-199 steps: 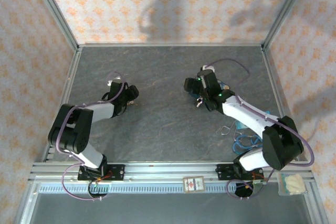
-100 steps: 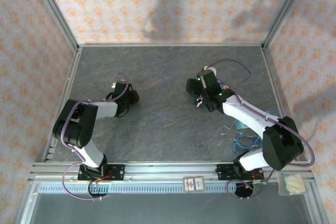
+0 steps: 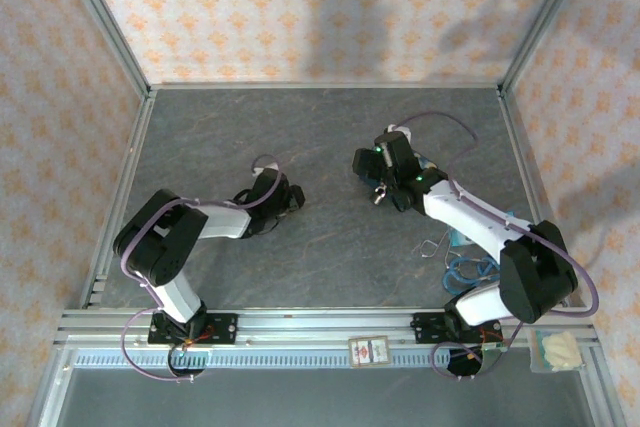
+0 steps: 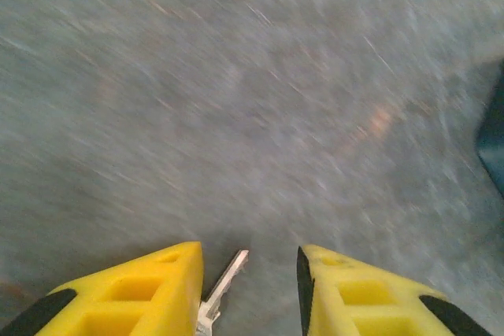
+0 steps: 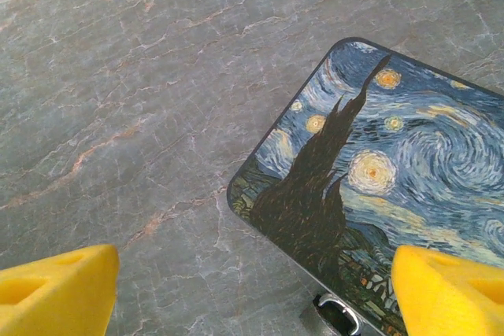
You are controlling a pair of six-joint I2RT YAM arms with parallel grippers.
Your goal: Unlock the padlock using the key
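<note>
**Item under handling.** The small thin silvery metal key (image 4: 223,285) lies between the fingers of the left hand (image 4: 249,261). It leans on the inner face of one yellow finger (image 4: 150,285), and its blade tip projects just past the fingertips. The fingers stand apart, with a bare gap beside the blade. The bow end is cut off at the picture's edge, so a grip on it cannot be confirmed. The key is sharp while the surface beyond is smeared, which suggests it rides with the hand.

**Handling assessment.** The key is judged light, rigid and smooth, and liable to pivot or slip on a flat pad. It is best held by the bow, flat faces to the pads, with the blade left free.

**Second item.** The tiny silvery-grey metal padlock (image 5: 335,314) sits close under the palm of the right hand (image 5: 253,264), at the near corner of the blue-and-yellow painted rectangular box (image 5: 394,155). Little of it shows. This hand's fingers are wide apart, clamped on nothing. The padlock is judged light and prone to skate, so take it by the body with the keyhole exposed.

**Surface.** The grey stone-patterned bench (image 3: 300,127) is flat and hard, and probably gives little friction.

**Room.** From overhead, the left hand (image 3: 288,197) and the right hand (image 3: 376,182) are apart, with bare bench between them. Loose wire loops (image 3: 440,247) lie behind the right hand, beside its forearm, and are a snag risk.
</note>
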